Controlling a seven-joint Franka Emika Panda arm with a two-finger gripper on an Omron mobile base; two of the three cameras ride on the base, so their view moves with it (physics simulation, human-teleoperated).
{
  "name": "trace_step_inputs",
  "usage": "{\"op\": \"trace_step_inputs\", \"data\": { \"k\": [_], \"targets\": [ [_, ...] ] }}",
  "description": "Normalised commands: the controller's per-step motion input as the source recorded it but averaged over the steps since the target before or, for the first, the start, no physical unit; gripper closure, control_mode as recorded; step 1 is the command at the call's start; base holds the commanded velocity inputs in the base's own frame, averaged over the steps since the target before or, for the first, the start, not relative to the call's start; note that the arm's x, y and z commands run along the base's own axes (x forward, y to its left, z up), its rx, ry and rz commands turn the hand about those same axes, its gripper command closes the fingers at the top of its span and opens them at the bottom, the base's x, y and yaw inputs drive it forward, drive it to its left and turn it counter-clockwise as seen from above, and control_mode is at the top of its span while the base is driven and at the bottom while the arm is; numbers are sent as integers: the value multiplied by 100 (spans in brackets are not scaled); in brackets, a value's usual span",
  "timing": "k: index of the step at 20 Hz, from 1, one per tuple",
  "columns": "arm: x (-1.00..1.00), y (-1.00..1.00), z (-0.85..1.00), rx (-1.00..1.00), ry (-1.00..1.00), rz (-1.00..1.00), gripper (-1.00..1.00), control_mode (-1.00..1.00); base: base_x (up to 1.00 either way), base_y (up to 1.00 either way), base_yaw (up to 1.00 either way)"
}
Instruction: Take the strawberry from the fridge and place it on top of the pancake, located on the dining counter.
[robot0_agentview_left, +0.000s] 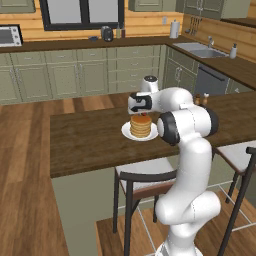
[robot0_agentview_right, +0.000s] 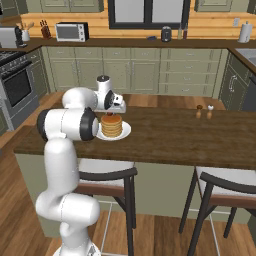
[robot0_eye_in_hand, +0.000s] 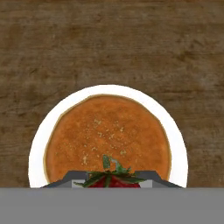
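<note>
- Gripper (robot0_eye_in_hand: 113, 183): in the hand view you see its two dark finger tips closed around the strawberry (robot0_eye_in_hand: 111, 177), whose green leaves and red flesh sit between them. The jaws are clamped on the berry because it has not yet been set down.
- Strawberry, position: in the hand view it hangs over the near part of the pancake (robot0_eye_in_hand: 107, 140), a little off the middle of the stack. In the left base view it is a small dark speck at the top of the stack (robot0_agentview_left: 143, 114), directly under the hand. Whether it already touches the top pancake cannot be told from these views.
- Pancake stack: you find it on its white plate (robot0_agentview_right: 126, 131) on the dining counter (robot0_agentview_right: 170, 137), near the edge where the arm stands. The hand points straight down over it, so that the berry can be released onto the flat top and not roll off the side.
- Stage of the task, as a judgement: the fetching is done and the placing is at its last step. You would need only to lower slightly if a gap remains, then part the jaws.
- Risk, as a judgement: the berry is small and rounded. Released off-centre or from a height, it may tumble to the plate rim.
</note>
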Motion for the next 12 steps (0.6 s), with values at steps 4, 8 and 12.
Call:
{"op": "trace_step_inputs", "data": {
  "k": [4,8,12],
  "targets": [
    [0,0,-36,0,0,0,100,-100,0,0,0],
    [0,0,-18,0,0,0,100,-100,0,0,0],
    [0,0,-2,0,0,0,100,-100,0,0,0]
  ]
}}
